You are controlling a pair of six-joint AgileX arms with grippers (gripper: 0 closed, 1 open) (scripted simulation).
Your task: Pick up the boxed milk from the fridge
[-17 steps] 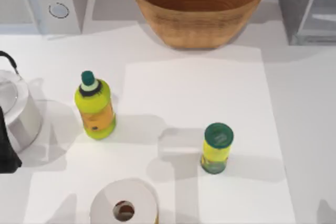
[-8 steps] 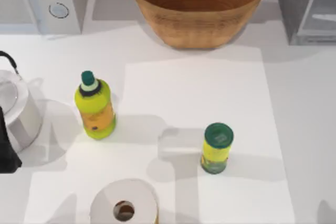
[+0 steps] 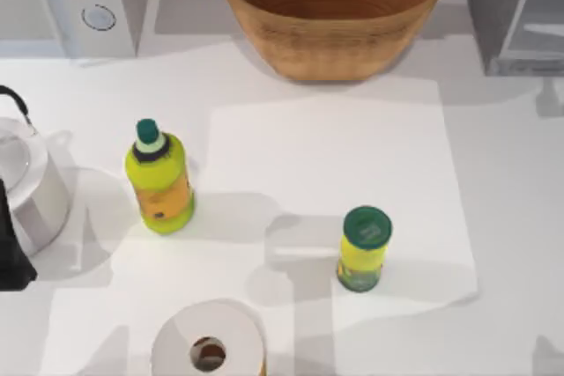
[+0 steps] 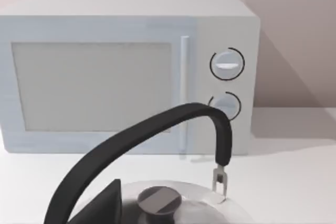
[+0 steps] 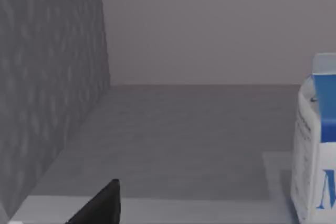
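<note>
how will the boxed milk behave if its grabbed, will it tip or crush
The boxed milk stands upright on the fridge floor, tall for what shows of its base, so a push near the top would probably tip it. Its flat faces suggest it won't roll. It looks like a thin carton, so a hard squeeze may dent it.

From above, the left arm (image 3: 11, 248) shows as a dark, near-black bulk pressed against the left edge of the frame, a little below the middle, with the rest of it cut off by the border. It sits low and close to the table. In the left wrist view, a dark wedge of the left gripper (image 4: 106, 203) juts into the picture. The right wrist view shows a similar black wedge of the right gripper (image 5: 101, 206).
</note>
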